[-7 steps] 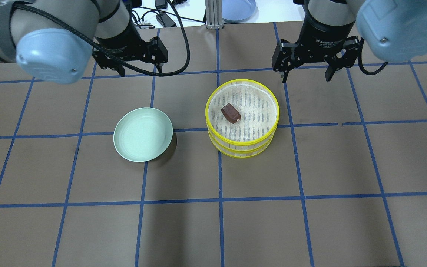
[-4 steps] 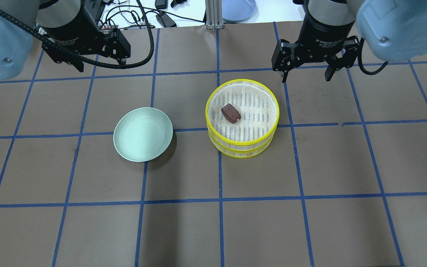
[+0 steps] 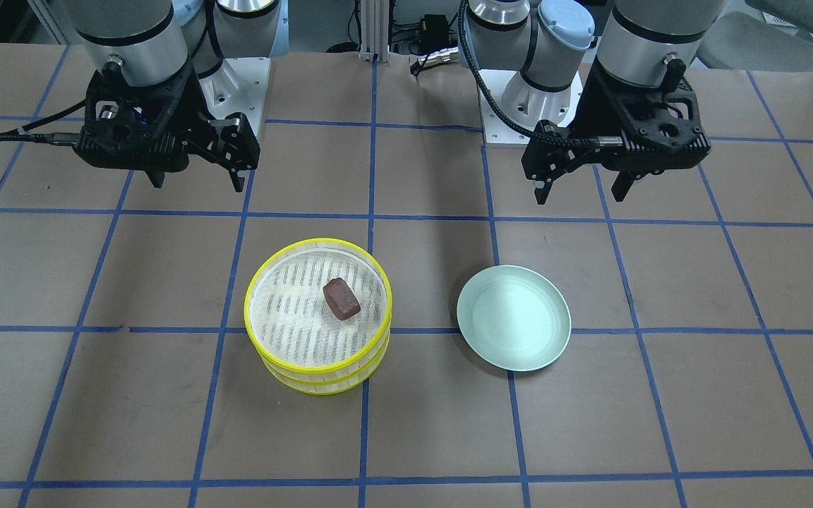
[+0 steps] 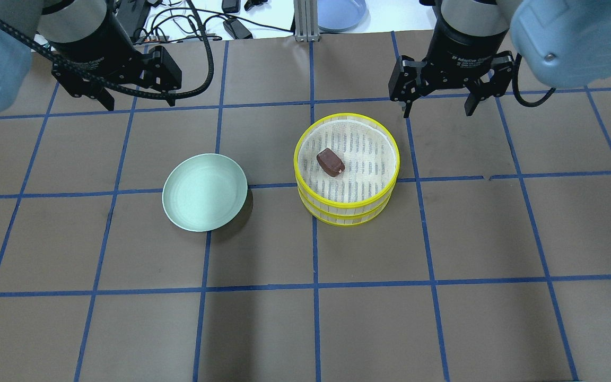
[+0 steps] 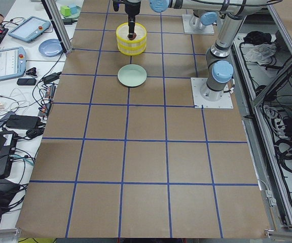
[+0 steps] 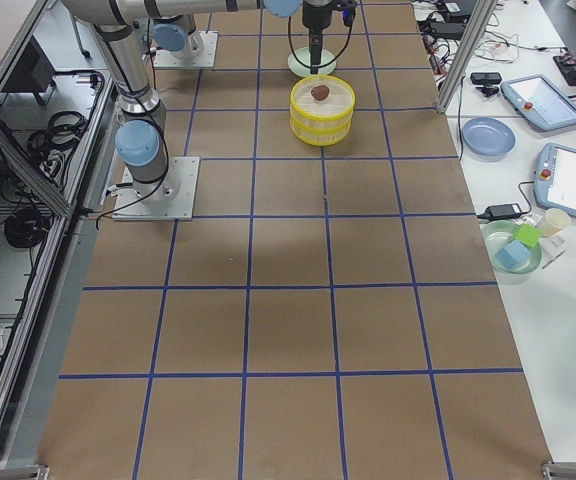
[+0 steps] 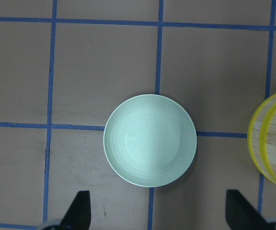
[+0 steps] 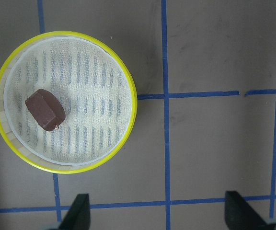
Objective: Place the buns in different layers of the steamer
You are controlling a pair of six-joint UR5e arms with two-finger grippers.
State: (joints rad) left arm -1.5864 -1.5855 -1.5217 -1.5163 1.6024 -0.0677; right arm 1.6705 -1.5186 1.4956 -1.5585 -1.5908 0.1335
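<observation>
Brown bun (image 4: pixel 330 162) in top layer (image 4: pixel 296 159). L gripper (image 4: pixel 137 98), R gripper (image 4: pixel 438 107) spread, empty, nr robot-side edge; pull clear w/o nudging that layer.

A pale green plate (image 4: pixel 204 192) lies on the brown tabletop (image 4: pixel 443 318), ahead of the left jaws, centred between them. Blue tape lines (image 4: pixel 316 286) grid the tabletop.

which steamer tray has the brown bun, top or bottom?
The top tray: the brown bun lies on its mesh floor. The bottom tray sits under it, inside hidden.
</observation>
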